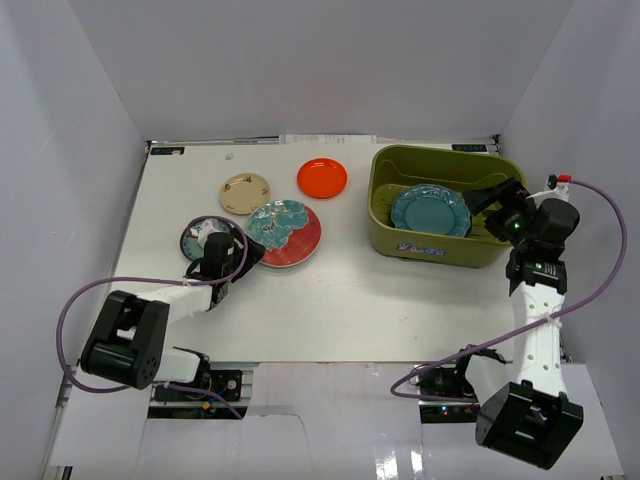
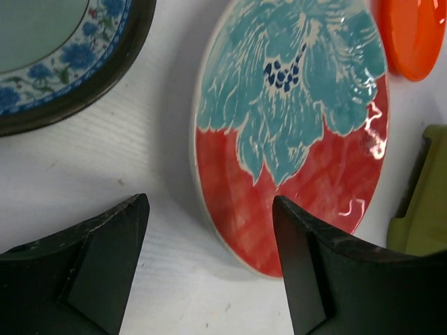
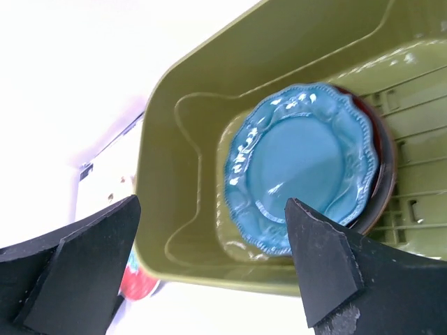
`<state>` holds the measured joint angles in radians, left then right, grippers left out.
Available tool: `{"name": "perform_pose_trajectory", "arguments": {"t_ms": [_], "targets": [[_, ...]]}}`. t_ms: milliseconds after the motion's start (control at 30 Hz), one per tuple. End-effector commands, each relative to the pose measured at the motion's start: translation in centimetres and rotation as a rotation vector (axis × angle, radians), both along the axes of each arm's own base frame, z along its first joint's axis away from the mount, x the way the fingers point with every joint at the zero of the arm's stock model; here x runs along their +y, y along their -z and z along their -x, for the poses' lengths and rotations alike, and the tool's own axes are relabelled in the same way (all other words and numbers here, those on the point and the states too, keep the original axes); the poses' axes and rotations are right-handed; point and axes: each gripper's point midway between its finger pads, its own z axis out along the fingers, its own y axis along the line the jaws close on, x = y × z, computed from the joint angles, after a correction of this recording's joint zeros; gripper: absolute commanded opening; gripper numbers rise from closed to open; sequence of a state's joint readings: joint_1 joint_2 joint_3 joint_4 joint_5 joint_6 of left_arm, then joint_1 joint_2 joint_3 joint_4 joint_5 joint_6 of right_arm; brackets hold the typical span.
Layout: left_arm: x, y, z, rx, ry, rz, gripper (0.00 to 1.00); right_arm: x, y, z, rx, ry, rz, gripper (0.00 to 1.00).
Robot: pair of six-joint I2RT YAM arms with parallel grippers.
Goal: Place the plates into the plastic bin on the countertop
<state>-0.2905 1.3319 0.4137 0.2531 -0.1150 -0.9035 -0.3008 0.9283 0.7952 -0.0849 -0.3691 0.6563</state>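
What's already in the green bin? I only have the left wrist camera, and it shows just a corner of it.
Observer: A plain teal plate lies flat in the plastic bin, on top of a darker plate whose rim peeks out.
Operator: Where's the right claw?
Observer: The right claw hangs over the bin's right end, open and empty.
Operator: Any plates outside my frame?
Observer: Besides those in the bin, one. A tan plate sits on the countertop, behind the floral plate and left of the orange plate.
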Motion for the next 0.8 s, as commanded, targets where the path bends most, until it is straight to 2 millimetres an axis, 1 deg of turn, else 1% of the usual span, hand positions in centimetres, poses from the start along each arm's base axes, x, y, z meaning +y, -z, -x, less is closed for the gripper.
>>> {"name": "perform_pose_trajectory", "arguments": {"t_ms": [0,33,67,100,133,167,200,233,267,300,333,400,433,467,500,533,567,600,633,667,700,733,767], "targets": [[-0.5,-0.9,-1.7,-0.068,0.006,0.047,0.81,2.5,-0.5,1.6,-0.027,-0.100,-0.047,0.90],[-0.6,-0.8,-2.1,-0.067,0.004,0.050,0.80,3.0,-0.5,2.0,-0.041,-0.118,-0.054,0.90],[-0.6,0.3,-2.1,-0.037,-0.001,0.058,0.79,4.1,-1.4,2.7,-0.074,-0.152,-0.056,0.90],[-0.8,0.1,-2.5,-0.055,0.000,0.066,0.78,4.8,-1.6,3.1,-0.085,-0.171,-0.059,0.90],[-0.9,0.3,-2.7,-0.057,0.003,0.070,0.74,5.6,-2.0,3.7,-0.115,-0.194,-0.054,0.90],[-1.1,1.0,-2.6,-0.042,0.008,0.073,0.70,7.1,-2.1,4.4,-0.126,-0.246,-0.055,0.90],[-1.2,0.9,-2.9,-0.055,0.005,0.084,0.66,7.7,-2.2,4.7,-0.135,-0.259,-0.049,0.90],[-1.2,1.0,-3.0,-0.057,0.004,0.085,0.57,8.5,-2.7,5.4,-0.156,-0.280,-0.041,0.90],[-1.2,1.2,-2.9,-0.055,0.003,0.087,0.51,9.0,-2.3,5.8,-0.144,-0.295,-0.041,0.90],[-1.3,1.3,-3.0,-0.061,0.004,0.093,0.44,10.2,-2.3,6.5,-0.151,-0.338,-0.042,0.90],[-1.2,1.4,-2.9,-0.063,0.004,0.094,0.29,10.8,-2.6,7.1,-0.166,-0.359,-0.040,0.90],[-1.2,1.6,-2.4,-0.060,0.008,0.098,0.15,12.6,-2.3,8.3,-0.166,-0.435,-0.048,0.91],[-1.2,1.2,-2.3,-0.074,0.011,0.103,0.11,13.1,-2.6,9.1,-0.182,-0.465,-0.049,0.92],[-1.2,1.4,-1.5,-0.066,0.020,0.104,0.03,14.1,-2.0,9.9,-0.171,-0.512,-0.053,0.92],[-1.3,0.1,-1.4,-0.101,0.030,0.111,0.00,14.6,-1.7,10.4,-0.167,-0.536,-0.051,0.92],[-1.2,-0.4,-1.1,-0.115,0.041,0.104,0.00,14.9,-1.6,11.0,-0.170,-0.558,-0.046,0.92],[-1.0,0.0,-0.1,-0.100,0.049,0.100,0.00,15.6,-1.2,11.6,-0.162,-0.596,-0.044,0.92],[-1.2,-0.6,0.4,-0.116,0.062,0.109,0.00,16.1,-0.8,12.2,-0.150,-0.627,-0.046,0.93],[-1.1,-2.7,0.6,-0.178,0.065,0.129,0.00,16.5,-0.7,12.6,-0.146,-0.651,-0.050,0.93],[-1.2,-3.2,1.2,-0.186,0.072,0.137,0.00,17.3,-0.7,13.3,-0.144,-0.700,-0.056,0.93],[-1.8,-3.5,2.4,-0.188,0.116,0.170,0.00,17.7,-0.7,13.3,-0.145,-0.718,-0.060,0.93],[-2.1,-6.2,2.7,-0.266,0.131,0.206,0.00,18.1,-0.8,13.5,-0.142,-0.739,-0.065,0.94],[-2.4,-6.7,3.4,-0.267,0.150,0.223,0.00,18.8,-0.8,13.9,-0.140,-0.763,-0.067,0.94]]}}
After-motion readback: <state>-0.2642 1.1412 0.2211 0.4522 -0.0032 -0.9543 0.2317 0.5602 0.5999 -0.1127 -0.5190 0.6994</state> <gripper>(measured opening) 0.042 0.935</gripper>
